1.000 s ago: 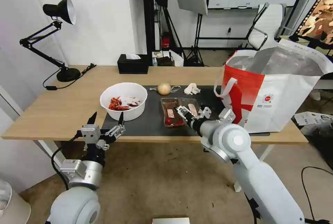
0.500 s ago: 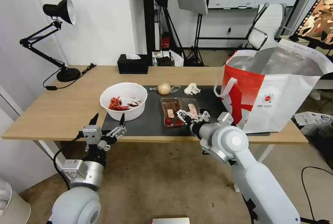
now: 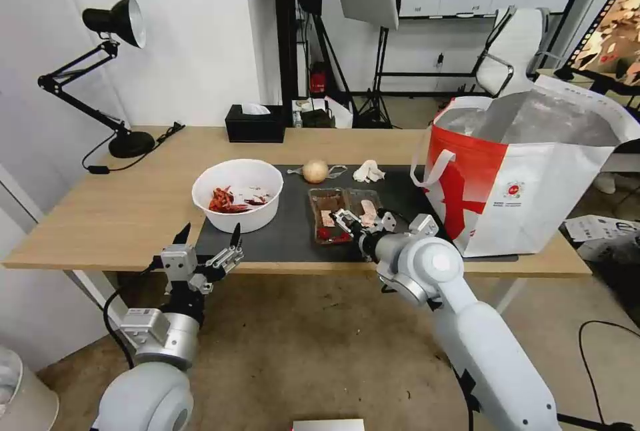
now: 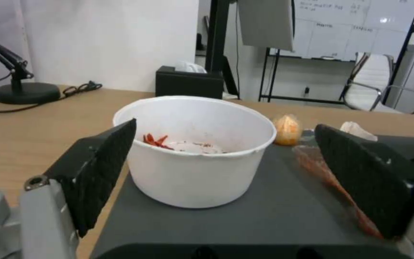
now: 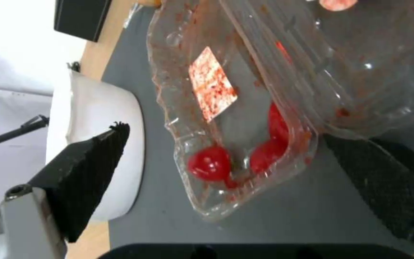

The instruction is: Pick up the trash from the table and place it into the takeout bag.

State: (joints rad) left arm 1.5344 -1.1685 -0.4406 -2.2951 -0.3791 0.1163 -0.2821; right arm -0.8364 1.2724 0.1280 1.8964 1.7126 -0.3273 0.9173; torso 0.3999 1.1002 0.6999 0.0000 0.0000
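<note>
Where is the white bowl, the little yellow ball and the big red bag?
Bowl (image 3: pixel 238 195): head view, on the inside near the chili scraps.
Ball (image 3: pixel 315 171): head view, on its middle.
Bag (image 3: pixel 533 197): head view, on the white front panel beside the logo.

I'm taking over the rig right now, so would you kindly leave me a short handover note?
Left gripper: open, at the table's near edge, facing the white bowl.
Right gripper: open, at the near end of the clear tray.
Beige ball and tissue lie on the mat's far side; takeout bag stands open at the table's right end.
Done: nothing grasped.
Left: bag all four pieces.
</note>
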